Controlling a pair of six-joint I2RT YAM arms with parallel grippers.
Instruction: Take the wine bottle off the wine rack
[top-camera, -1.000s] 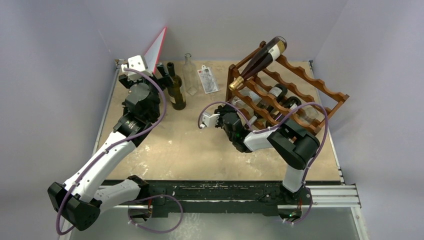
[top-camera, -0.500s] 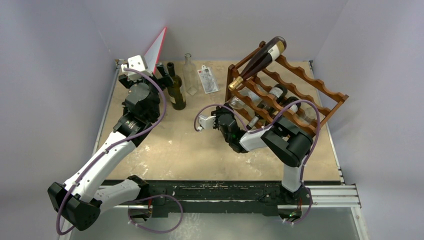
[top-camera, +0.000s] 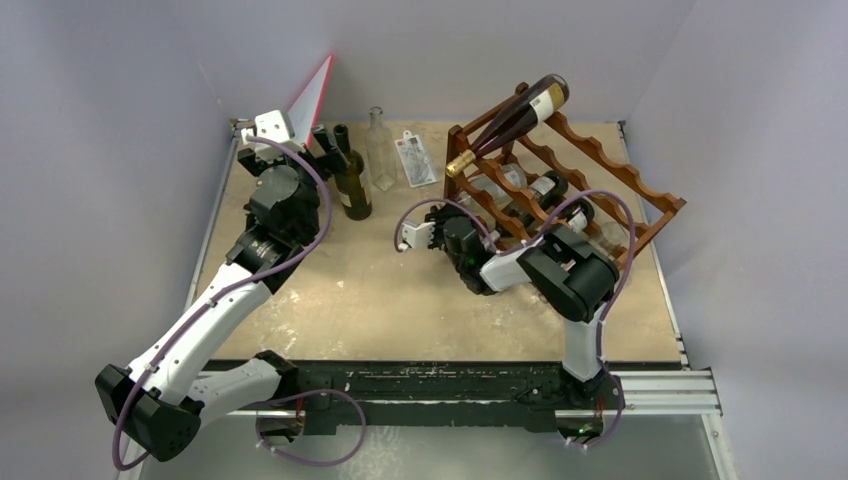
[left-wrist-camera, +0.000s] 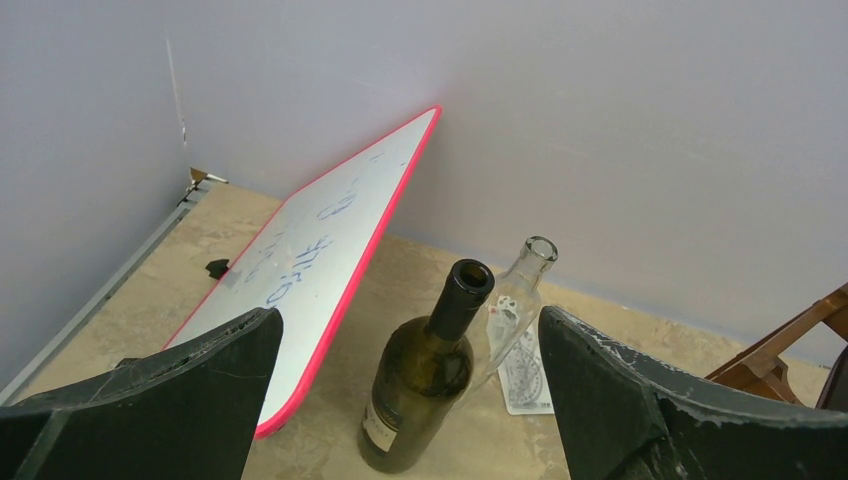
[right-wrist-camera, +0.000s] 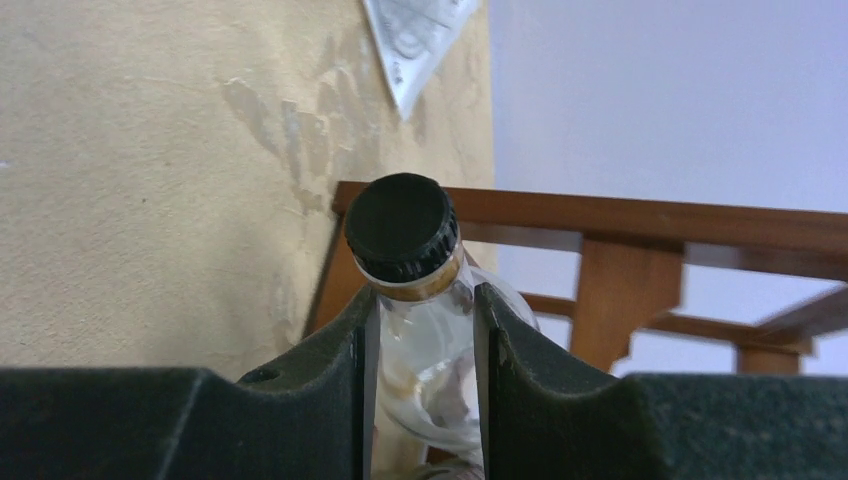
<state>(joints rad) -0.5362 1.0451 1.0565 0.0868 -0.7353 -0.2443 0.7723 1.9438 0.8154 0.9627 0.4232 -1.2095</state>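
Right end effector (right-wrist-camera: 420, 322) grips capped wine bottle (right-wrist-camera: 402, 228) in wine rack (right-wrist-camera: 620, 268); left end effector (left-wrist-camera: 408, 320) wide.

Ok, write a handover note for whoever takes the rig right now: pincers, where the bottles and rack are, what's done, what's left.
Left pincer: open, empty, hovering by a green bottle and an uncapped clear bottle standing at the back left.
Right pincer: shut on the neck of the capped bottle, just under its black cap, at the rack.
Rack: back right of the table; a dark bottle lies tilted on top.
Done: neck gripped.
Left: draw the capped bottle clear of the rack and set it down, probably on the bare table in front.
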